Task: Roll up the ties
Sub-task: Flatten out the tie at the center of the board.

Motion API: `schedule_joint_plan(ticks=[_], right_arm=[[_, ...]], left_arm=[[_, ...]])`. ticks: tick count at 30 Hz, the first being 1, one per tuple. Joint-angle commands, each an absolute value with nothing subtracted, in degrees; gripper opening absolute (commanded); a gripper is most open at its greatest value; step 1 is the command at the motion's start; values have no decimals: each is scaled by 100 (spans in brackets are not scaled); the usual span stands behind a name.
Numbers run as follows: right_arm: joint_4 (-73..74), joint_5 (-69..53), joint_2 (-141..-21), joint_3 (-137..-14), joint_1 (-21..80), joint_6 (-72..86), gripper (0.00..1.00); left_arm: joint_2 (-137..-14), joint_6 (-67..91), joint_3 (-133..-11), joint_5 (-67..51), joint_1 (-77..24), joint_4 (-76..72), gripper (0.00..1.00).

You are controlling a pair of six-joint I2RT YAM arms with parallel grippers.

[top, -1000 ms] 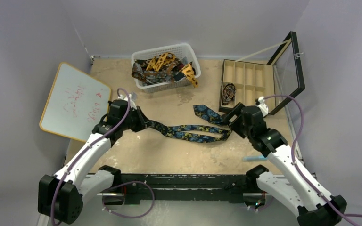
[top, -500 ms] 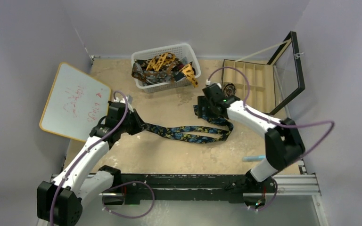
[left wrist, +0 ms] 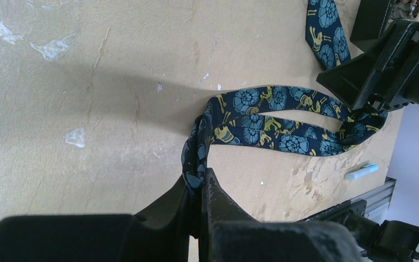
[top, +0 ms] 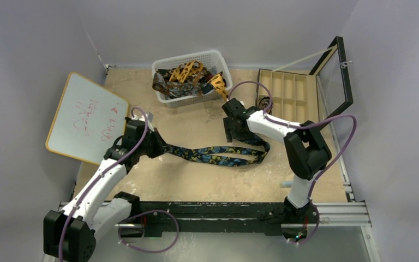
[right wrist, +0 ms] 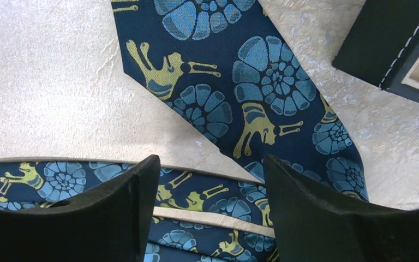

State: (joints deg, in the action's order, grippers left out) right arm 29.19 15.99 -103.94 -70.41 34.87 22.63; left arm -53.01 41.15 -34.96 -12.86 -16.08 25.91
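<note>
A dark navy tie [top: 218,154] with blue and gold snails lies folded on the tan table. My left gripper [top: 157,145] is shut on its middle fold; in the left wrist view the fabric [left wrist: 262,117] bunches into the closed gripper [left wrist: 199,183]. My right gripper [top: 230,132] hovers open over the wide pointed end [right wrist: 251,82], fingers [right wrist: 210,174] apart above two lower strips of the tie, holding nothing. More ties [top: 188,73], orange-yellow and dark brown, lie heaped in the basket.
The white mesh basket [top: 180,101] stands at the back centre. A black compartment box [top: 286,90] with its lid up sits at the back right, its corner [right wrist: 393,49] close to my right gripper. A whiteboard [top: 84,117] leans at left. A blue marker [left wrist: 361,171] lies near the front edge.
My right arm has swung from the tie's folded right side to over its wide end, further left. The left gripper has kept its hold, drifting slightly.
</note>
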Motion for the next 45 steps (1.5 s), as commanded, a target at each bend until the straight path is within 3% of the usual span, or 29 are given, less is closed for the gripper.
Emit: schedule_joint_plan(ticks=[1,3,8,14,26,33,41,45], right_arm=[[3076,1781,-10660,-7035,3474,2299,66],[3063,1778,-10873,-7024,3472,2354,57],[2906,1964,-10985,-6900,3454,2446,52],[2696,1934,-10804,-6756,3382,2482,28],[2255,1878,-10277,-6692,3217,2360,0],[1927,1498,-9183,-6551,2829,2738,0],[1381,1524,-6197,-4780,1485,4399,0],[1510,2148,-4950,-4099,994,4994,0]], left_arm=[[-5241,3997,-3489,-1414,-1538,2435,0],[-5226,3975,-3494,-1394,-1530,2447,0],[-5164,3944,-3500,-1396,-1516,2453,0],[-5238,3902,-3500,-1380,-1503,2456,0],[-5183,3902,-3497,-1372,-1494,2505,0],[-5186,3905,-3609,-1237,-1470,2555,0],[-5137,3782,-4055,-1212,-1304,2749,0],[-5091,3693,-4160,-1232,-1266,2819,0]])
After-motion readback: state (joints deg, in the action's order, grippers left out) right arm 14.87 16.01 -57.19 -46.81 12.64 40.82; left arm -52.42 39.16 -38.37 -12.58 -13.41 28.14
